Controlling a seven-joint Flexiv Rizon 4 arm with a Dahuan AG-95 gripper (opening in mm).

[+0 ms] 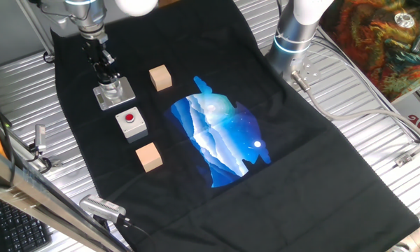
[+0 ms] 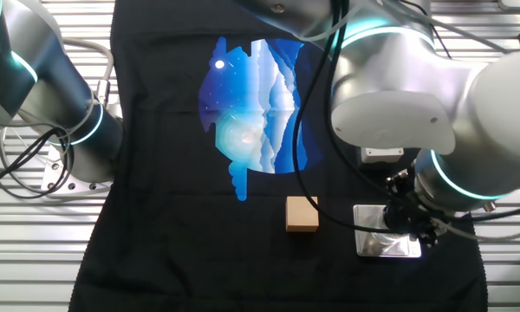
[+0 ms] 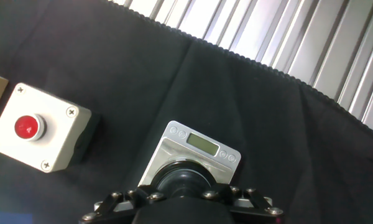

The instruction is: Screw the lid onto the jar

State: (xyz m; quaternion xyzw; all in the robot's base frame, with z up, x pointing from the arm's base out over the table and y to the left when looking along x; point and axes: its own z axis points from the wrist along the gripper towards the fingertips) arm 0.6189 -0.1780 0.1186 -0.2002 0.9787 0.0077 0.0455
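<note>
The jar (image 1: 113, 88) stands upright on a grey digital scale at the far left of the black cloth. In the hand view the black round lid (image 3: 186, 173) sits on top of the jar, over the scale (image 3: 174, 142). My gripper (image 1: 108, 75) comes straight down onto the jar top, and its jaws look shut on the lid. The gripper (image 3: 185, 194) hides the lid's near edge in the hand view. In the other fixed view the gripper (image 2: 410, 221) stands over the scale (image 2: 377, 245), and the jar itself is hidden.
A grey box with a red button (image 1: 131, 122) lies just in front of the jar, seen in the hand view as the box (image 3: 38, 127). One wooden cube (image 1: 160, 78) is right of the jar and another (image 1: 148, 156) lies nearer. A second arm's base (image 1: 294, 35) stands at the back.
</note>
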